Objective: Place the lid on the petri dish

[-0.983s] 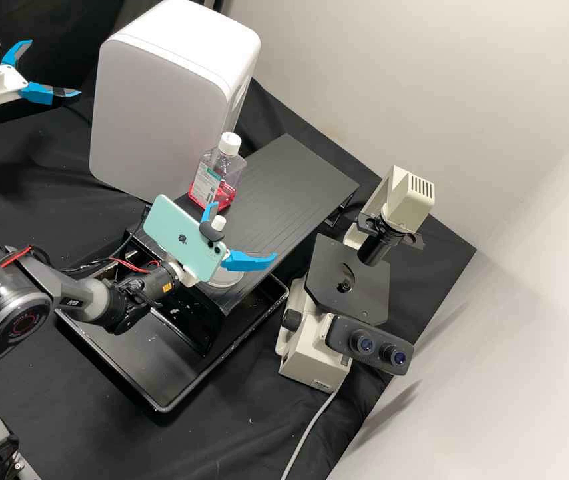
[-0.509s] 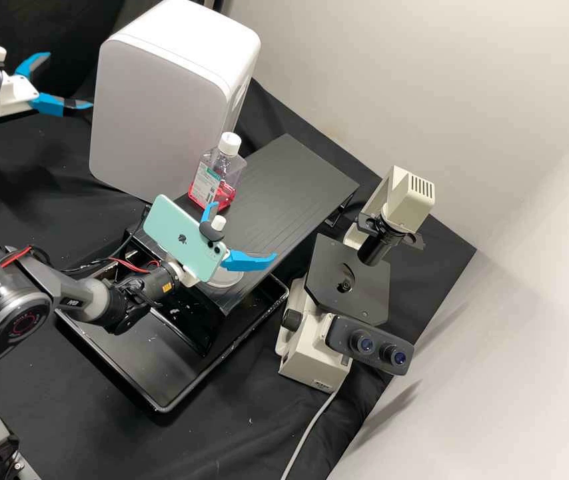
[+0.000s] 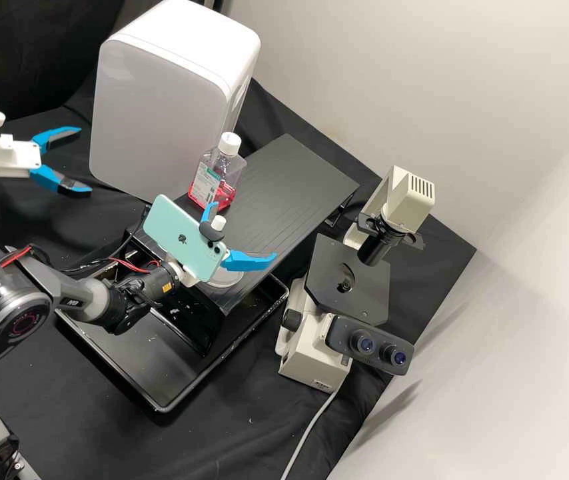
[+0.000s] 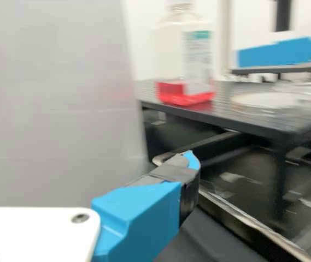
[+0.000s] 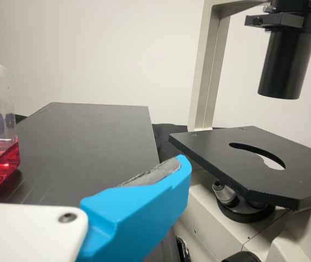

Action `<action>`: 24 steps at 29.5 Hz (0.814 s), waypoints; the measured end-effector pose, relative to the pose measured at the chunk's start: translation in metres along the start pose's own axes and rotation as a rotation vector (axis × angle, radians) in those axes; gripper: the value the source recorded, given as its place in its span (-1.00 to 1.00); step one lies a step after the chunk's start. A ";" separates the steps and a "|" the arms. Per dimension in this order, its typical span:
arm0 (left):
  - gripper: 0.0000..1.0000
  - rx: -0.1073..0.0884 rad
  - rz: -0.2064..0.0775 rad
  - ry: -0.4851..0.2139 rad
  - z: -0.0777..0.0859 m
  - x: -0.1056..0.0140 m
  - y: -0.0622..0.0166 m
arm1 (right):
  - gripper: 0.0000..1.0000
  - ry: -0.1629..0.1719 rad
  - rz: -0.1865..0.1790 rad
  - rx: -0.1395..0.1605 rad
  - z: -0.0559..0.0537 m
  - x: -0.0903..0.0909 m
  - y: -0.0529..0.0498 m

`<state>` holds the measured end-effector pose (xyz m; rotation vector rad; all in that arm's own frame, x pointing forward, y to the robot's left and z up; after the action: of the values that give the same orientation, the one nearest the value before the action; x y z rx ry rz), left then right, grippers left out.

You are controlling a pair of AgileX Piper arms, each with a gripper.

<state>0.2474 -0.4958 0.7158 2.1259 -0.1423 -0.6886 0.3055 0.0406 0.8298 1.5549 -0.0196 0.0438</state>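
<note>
A clear round petri dish (image 3: 223, 280) sits at the near end of the raised black platform (image 3: 284, 193); I cannot tell its lid apart from its base. In the left wrist view the dish (image 4: 264, 99) is a pale disc on the platform. My right gripper (image 3: 244, 230) hovers just above it, open and holding nothing, and one of its blue fingers (image 5: 144, 210) shows in the right wrist view. My left gripper (image 3: 84, 160) is open and empty, out at the far left beside the white box, well away from the dish.
A tall white box (image 3: 171, 93) stands behind the platform. A flask of red liquid (image 3: 216, 175) stands on the platform's back left. A black tray (image 3: 164, 373) lies under the platform. To the right stands a microscope (image 3: 358, 287) with its black stage (image 5: 253, 158).
The left gripper has come down and to the right from the top left corner, nearer the white box. The right arm and the dish have not moved.
</note>
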 end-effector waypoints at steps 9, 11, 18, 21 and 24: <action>1.00 0.001 -0.066 -0.075 0.016 -0.011 -0.0139 | 1.00 0.000 0.000 0.000 0.000 0.000 0.000; 1.00 -0.011 -0.073 -0.080 0.017 -0.012 -0.0154 | 1.00 0.000 0.000 0.000 0.000 0.000 0.000; 1.00 -0.007 -0.106 -0.131 0.026 -0.019 -0.0209 | 1.00 0.000 0.000 0.000 0.000 0.000 0.000; 1.00 -0.005 -0.115 -0.167 0.031 -0.019 -0.0220 | 1.00 0.000 0.000 0.000 0.000 0.000 0.000; 1.00 -0.017 -0.125 -0.192 0.037 -0.019 -0.0248 | 1.00 0.000 0.000 0.000 0.000 0.000 0.000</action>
<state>0.2092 -0.5003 0.6874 2.0629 -0.1079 -0.9639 0.3055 0.0406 0.8298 1.5549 -0.0196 0.0438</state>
